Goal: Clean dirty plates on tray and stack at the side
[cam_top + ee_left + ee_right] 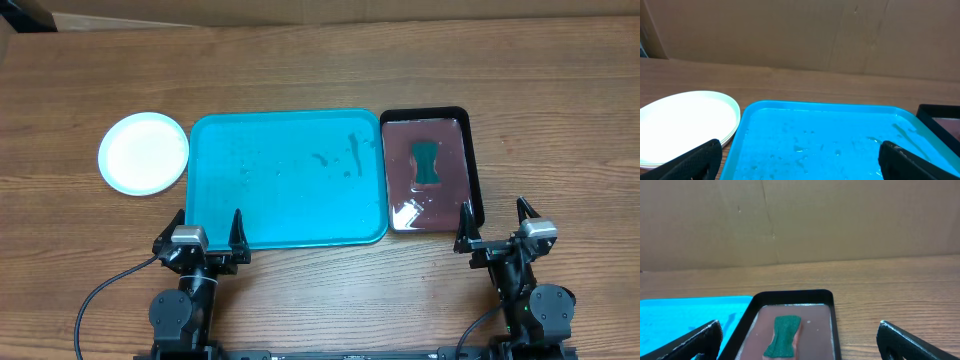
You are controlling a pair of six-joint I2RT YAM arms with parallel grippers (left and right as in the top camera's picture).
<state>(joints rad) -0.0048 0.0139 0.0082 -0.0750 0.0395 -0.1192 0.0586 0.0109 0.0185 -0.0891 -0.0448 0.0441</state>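
The turquoise tray [286,180] lies mid-table with no plates on it, only water drops and faint streaks; it also shows in the left wrist view [815,140]. A stack of plates [143,152] with the white one on top sits on the table left of the tray, and in the left wrist view [685,122] thin pale edges show under it. My left gripper [204,232] is open and empty at the tray's near left edge [800,162]. My right gripper [496,228] is open and empty near the black tray's front right corner [797,342].
A narrow black tray [429,170] of reddish water with a green sponge [428,163] stands right of the turquoise tray, also in the right wrist view [790,325]. Cardboard lines the table's far side [800,35].
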